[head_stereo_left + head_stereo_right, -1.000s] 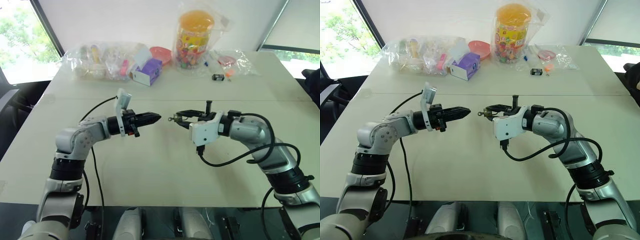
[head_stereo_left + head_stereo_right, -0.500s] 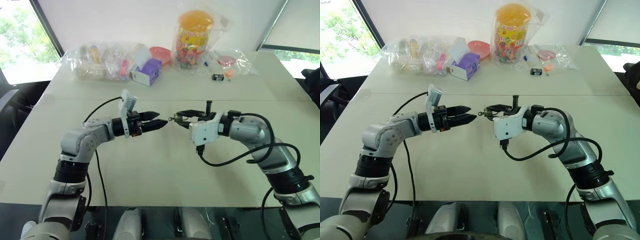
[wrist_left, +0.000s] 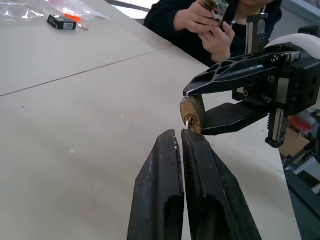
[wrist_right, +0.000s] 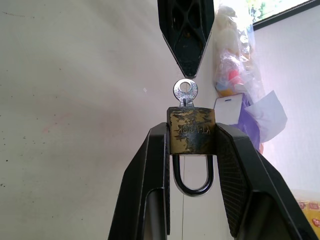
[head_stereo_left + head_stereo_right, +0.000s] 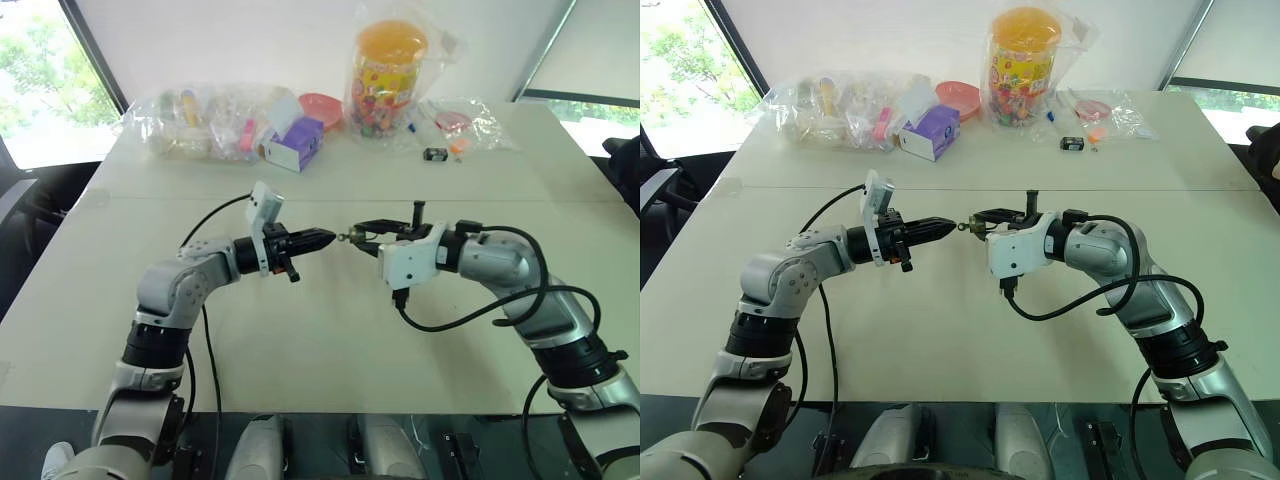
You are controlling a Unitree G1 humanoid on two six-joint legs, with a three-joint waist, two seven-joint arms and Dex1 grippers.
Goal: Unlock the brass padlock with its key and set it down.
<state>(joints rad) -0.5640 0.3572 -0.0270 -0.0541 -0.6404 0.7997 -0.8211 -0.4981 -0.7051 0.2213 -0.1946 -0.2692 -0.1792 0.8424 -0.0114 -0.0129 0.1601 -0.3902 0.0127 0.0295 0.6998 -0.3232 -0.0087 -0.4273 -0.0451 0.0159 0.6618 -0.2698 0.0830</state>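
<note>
My right gripper [image 4: 192, 132] clamps the brass padlock [image 4: 192, 131] — scuffed, boxy, steel shackle looped between my fingers. The flat silvery key [image 4: 185, 92] sits in it; my left gripper [image 3: 178, 135], pinched together, points just short of it.

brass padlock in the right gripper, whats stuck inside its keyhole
A small silvery metal key sits in the scuffed brass padlock; its round holed head sticks out. The blade is hidden inside the lock body.

Office or meeting room: wide pale table [image 5: 330, 330], large windows [image 5: 40, 80] with trees outside, white blind [image 5: 590, 45], bagged sundries [image 5: 215, 120] along the far edge.
</note>
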